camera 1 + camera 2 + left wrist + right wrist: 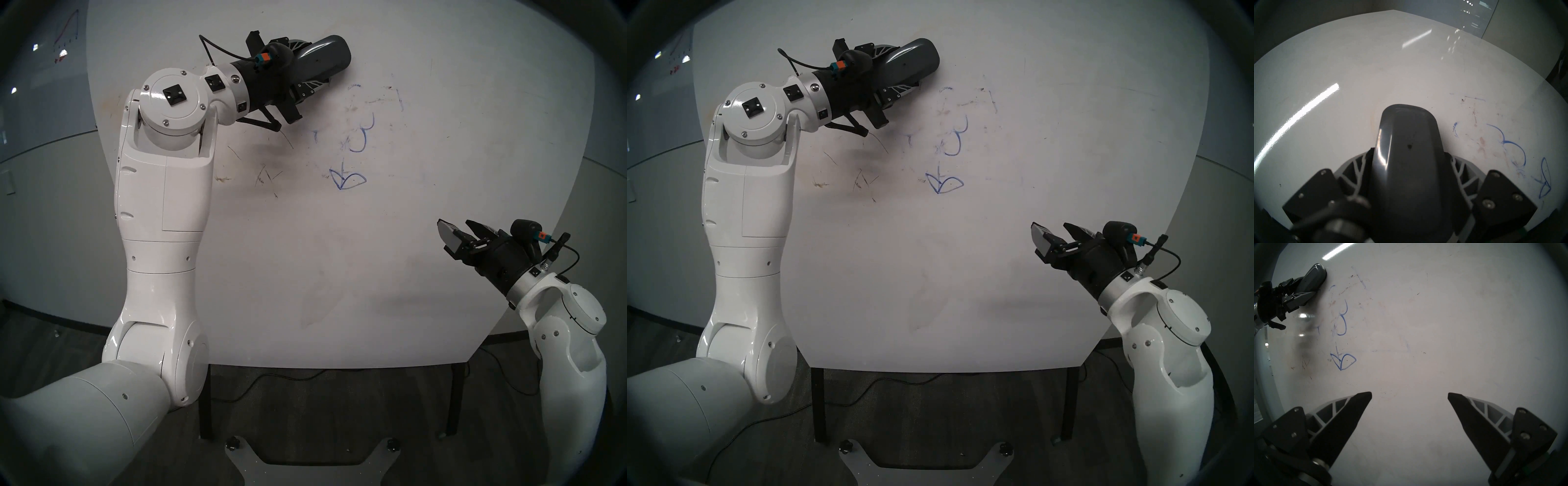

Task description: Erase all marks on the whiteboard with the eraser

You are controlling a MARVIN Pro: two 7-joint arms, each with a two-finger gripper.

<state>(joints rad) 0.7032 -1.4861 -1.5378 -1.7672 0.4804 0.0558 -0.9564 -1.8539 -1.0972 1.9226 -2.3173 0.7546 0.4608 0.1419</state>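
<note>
1. The left arm rises from the lower left corner of the head view, bends at the elbow and lays its forearm and wrist toward the upper middle of the whiteboard (441, 237).
2. The left gripper (314, 64) points to the right and slightly upward along the board, its two ribbed fingers clamped on the long sides of the eraser (325, 56).
3. The eraser, a dark grey oblong block with a rounded end, sticks out beyond the fingertips; its far end appears to lie against the board's surface, up and to the left of the marks (359, 139).
4. The marks are blue: two curved petal arcs, a short stem stub, and below them two leaves (347, 180) meeting in a point; fainter blue traces lie above.
5. The right arm comes up from the lower right corner, wrist angled up and to the left.
6. The right gripper (1409, 395) faces bare board, jaws spread wide with nothing between them, well apart from the marks.
</note>
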